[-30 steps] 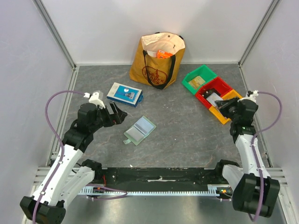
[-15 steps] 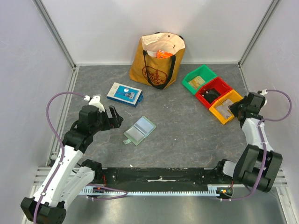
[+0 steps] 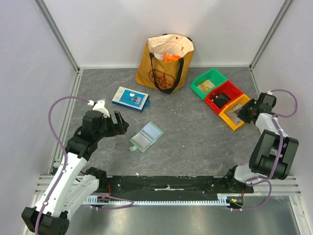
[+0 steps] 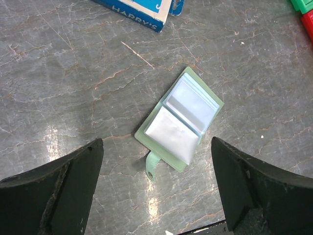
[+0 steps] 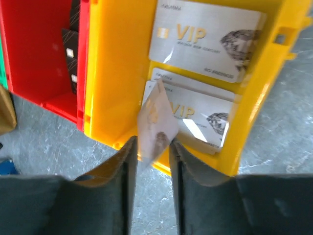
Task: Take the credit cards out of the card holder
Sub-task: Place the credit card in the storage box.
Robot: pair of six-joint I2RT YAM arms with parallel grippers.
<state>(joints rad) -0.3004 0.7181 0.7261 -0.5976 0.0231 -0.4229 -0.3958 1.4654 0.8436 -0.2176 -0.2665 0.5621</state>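
Right gripper hangs over the yellow bin, credit card between its jaws, grip unclear; dropping it inside comes next. Left gripper gapes empty.

right arm: swung out, folded by right wall | right gripper: jaws parted slightly (were closed), silver credit card tilted between them above yellow bin | left gripper: dipped nearer

Blue box cut off at my left edge, blurred card between the right gripper fingers, whether pinched I cannot tell, black cards half behind the red bin wall.
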